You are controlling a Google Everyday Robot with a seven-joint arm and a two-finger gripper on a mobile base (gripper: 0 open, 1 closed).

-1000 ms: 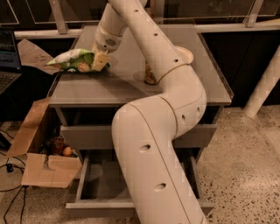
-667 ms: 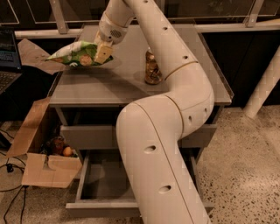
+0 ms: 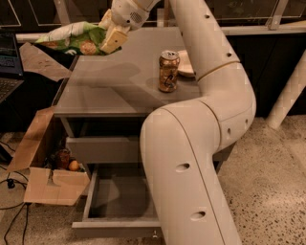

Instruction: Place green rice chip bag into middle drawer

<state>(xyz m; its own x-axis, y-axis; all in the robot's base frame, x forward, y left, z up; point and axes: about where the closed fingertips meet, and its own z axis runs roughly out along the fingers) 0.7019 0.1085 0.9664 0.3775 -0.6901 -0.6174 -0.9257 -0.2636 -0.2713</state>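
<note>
Higher now, green rice chip bag hangs in hand above cabinet.

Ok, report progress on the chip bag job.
Done: the middle drawer stands open, and the gripper has its jaws shut on the green rice chip bag. In hand: bag held in the air above the cabinet top. Left: lower it into the drawer, release.

A grey cabinet's worktop fills the middle, on a pale speckled floor under dim, warm light. Dark panels with light frames line the wall at 12 o'clock. A white post leans at 3 o'clock. A cardboard box lies open at 8 o'clock, a laptop at 10. The gripper, at 11 o'clock, clasps the green rice chip bag.
</note>
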